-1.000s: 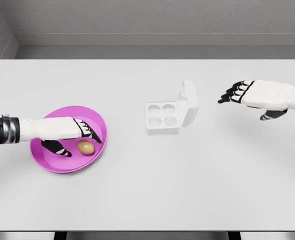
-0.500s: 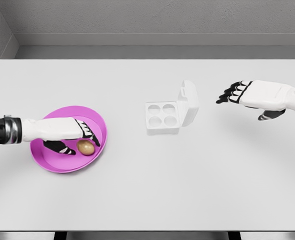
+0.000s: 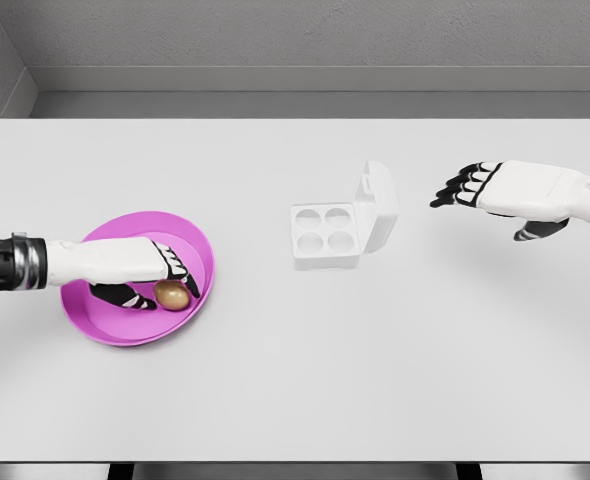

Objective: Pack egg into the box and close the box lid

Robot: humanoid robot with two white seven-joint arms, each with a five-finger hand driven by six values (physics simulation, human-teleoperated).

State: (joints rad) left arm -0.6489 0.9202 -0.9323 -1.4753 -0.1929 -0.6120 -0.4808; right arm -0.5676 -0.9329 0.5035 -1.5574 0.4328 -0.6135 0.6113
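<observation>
A brown egg [image 3: 172, 295] lies in a shallow pink bowl [image 3: 135, 328] at the table's left. My left hand [image 3: 165, 283] reaches into the bowl from the left, fingers spread around the egg, thumb below-left of it and the other fingers just above and to its right; it does not grip it. The white egg box [image 3: 326, 237] stands mid-table with four empty wells, its lid [image 3: 376, 207] propped open on the right side. My right hand [image 3: 480, 192] hovers open to the right of the lid, fingers pointing left, apart from it.
The white table [image 3: 295, 380] stretches wide around the bowl and box. A grey wall runs along its far edge.
My left hand has drawn its fingers closer around the egg, thumb shifting right toward it. The right hand has drifted slightly left. Egg and box are unmoved.
</observation>
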